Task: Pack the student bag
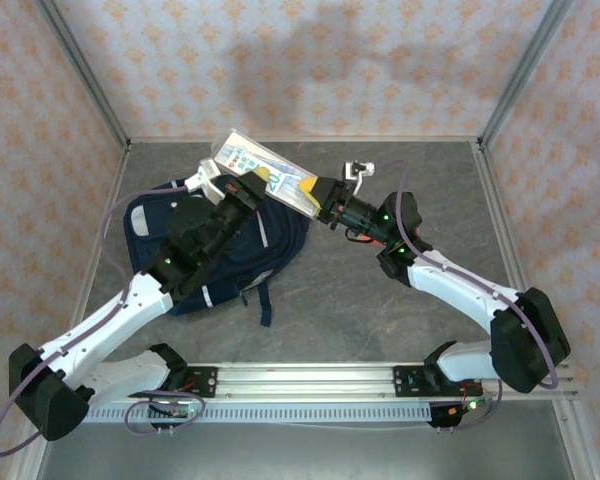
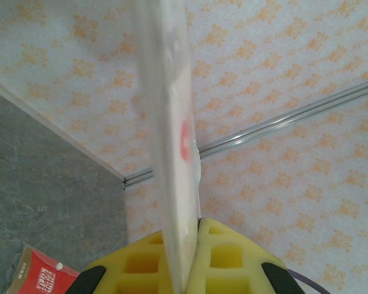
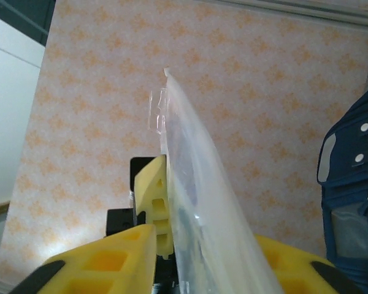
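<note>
Nearby, arm bases: two black-and-white arms sit bolted to an aluminium rail (image 1: 310,378) along the bottom of the overhead view, with purple cables (image 1: 115,215) looping off them.
Table (image 1: 410,330): grey, mottled and matte. It runs from the rail up to the walls.
Student bag (image 1: 285,240): a navy backpack with white stripes, lying flat on the table left of centre and partly under the left arm. In the right wrist view a corner of it stands at the right edge of the frame.
Left gripper (image 1: 260,180): over the bag's upper edge. Its yellow fingers are pressed tight on a clear pouch, which rises edge-on up the middle of the left wrist view.
Pouch (image 1: 245,158): flat, transparent plastic with a colourfully printed card inside, slanting from centre toward the upper left of the overhead view.
Right gripper (image 1: 315,190): just right of the left one, at the pouch's lower-right end. The plastic passes between its yellow fingers, but they do not pinch it yet.
Red packet (image 2: 40,275): lying on the table in the lower left corner of the left wrist view.
Walls (image 1: 310,60): pale paper with an orange floral print on three sides. Silver metal posts (image 1: 80,70) rise at the far corners.
</note>
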Available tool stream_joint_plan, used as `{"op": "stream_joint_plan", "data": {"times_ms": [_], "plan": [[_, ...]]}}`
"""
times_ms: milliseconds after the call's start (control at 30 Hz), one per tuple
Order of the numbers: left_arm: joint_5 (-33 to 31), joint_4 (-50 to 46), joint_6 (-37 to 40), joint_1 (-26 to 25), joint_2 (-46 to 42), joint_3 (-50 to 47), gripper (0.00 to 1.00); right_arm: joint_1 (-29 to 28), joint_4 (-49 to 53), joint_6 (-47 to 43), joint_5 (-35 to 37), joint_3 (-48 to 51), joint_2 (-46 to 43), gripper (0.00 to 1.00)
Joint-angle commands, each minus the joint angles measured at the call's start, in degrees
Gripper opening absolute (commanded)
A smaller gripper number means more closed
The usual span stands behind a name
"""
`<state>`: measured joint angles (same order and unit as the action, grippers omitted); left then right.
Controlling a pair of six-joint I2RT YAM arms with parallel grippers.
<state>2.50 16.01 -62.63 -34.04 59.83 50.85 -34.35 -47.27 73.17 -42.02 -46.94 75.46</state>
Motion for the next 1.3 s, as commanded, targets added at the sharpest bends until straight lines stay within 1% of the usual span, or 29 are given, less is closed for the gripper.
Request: {"op": "stream_joint_plan", "data": {"times_ms": [0,167,233,300,400,433,467,533,567,633,667,700,733,767,800,833,900,933,1067,1133,1233,1267], "plan": [[0.19,2.60,-0.64,-0.07,1.53,1.87,0.00,-0.22,-2.95,-0.51,0.13,-1.20,-0.87,0.23],[1.03,2.27,-0.75,-0.06,2.74,1.89,0.00,-0.19,-0.44,-1.80,3.61,0.18,-1.94,0.13],[0.59,0.87,-0.36,-0.11,2.49,1.78,0.04,-0.01,-0.90,-1.71,4.40,0.72,-2.25,0.07],[-0.18,-0.34,-0.05,-0.02,1.97,1.38,0.05,0.44,-0.77,-1.85,4.67,1.07,-2.72,0.02],[-0.23,-1.10,-0.45,0.13,1.59,0.73,0.05,1.28,-0.72,-2.10,5.13,2.00,-3.65,0.00],[0.08,-1.71,-0.56,0.27,1.65,0.78,0.09,1.54,-0.44,-2.39,5.11,2.16,-3.95,0.00],[0.28,-2.81,-0.56,0.37,1.69,1.06,0.16,1.77,-0.12,-2.50,5.11,2.27,-4.17,0.00],[0.33,-6.37,0.47,0.63,1.65,2.13,0.42,2.76,0.81,-2.83,5.02,2.81,-4.80,0.00],[0.19,-8.79,1.43,0.79,1.77,2.86,0.52,3.32,1.73,-3.08,5.10,3.22,-5.24,0.00],[-1.99,-18.77,3.71,1.32,2.35,6.83,0.66,5.18,6.82,-4.83,5.73,4.40,-7.22,0.00],[-3.34,-24.45,4.06,1.64,3.24,9.34,0.71,5.90,11.15,-6.68,6.25,4.64,-8.22,0.00],[-4.59,-32.55,4.10,2.39,4.94,12.96,0.73,6.64,18.11,-10.09,7.01,4.31,-10.59,0.00],[-4.80,-40.47,4.29,3.32,7.18,16.44,0.75,7.04,27.37,-14.77,8.72,3.25,-12.61,0.00],[-4.46,-45.20,4.51,4.29,9.39,19.22,0.75,7.10,35.37,-19.39,11.17,1.86,-14.20,0.00],[-4.81,-50.79,4.41,4.99,12.40,22.64,0.75,7.10,45.01,-24.66,15.15,-0.06,-15.42,0.00],[-5.44,-56.41,4.39,5.51,15.76,26.42,0.75,7.10,52.49,-28.54,18.70,-1.59,-16.41,0.00],[-6.42,-64.49,5.63,5.98,22.14,33.48,0.76,7.19,62.99,-33.15,25.05,-3.36,-17.89,0.00],[-7.38,-67.56,6.08,5.92,25.13,36.65,0.76,7.25,66.60,-34.66,27.58,-3.80,-18.38,0.00],[-10.77,-75.00,8.54,5.93,34.74,45.83,0.79,7.28,73.14,-37.29,32.88,-3.50,-20.44,0.00],[-13.45,-78.63,9.66,6.05,39.57,50.84,0.83,7.35,73.54,-37.47,33.67,-2.26,-21.89,0.00],[-16.41,-84.65,12.12,6.09,47.31,59.51,0.91,7.34,73.70,-37.40,34.50,-0.40,-23.74,0.00],[-17.19,-87.20,12.46,6.16,50.07,62.45,0.92,7.32,73.96,-37.39,34.92,0.09,-24.22,0.00]]}}
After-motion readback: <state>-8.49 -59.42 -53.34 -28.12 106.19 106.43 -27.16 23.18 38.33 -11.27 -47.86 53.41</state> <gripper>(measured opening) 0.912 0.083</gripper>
